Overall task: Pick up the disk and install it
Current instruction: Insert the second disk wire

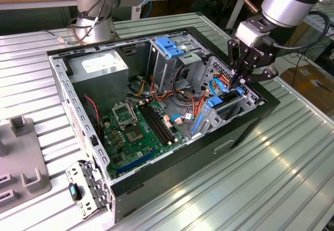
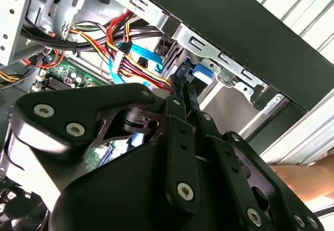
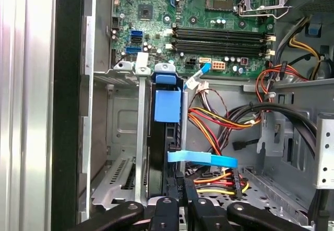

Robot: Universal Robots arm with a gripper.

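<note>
The black metal gripper (image 1: pixel 241 79) hangs at the right side of the exterior view, over the open black computer case (image 1: pixel 156 137). Its fingers are pressed close together at the end of the black disk with blue plastic rails (image 3: pixel 166 131). In the first wrist view the disk stands on edge in the silver metal slot (image 3: pixel 140 137), left of centre. A green circuit board (image 1: pixel 138 131) lies on the case floor.
</note>
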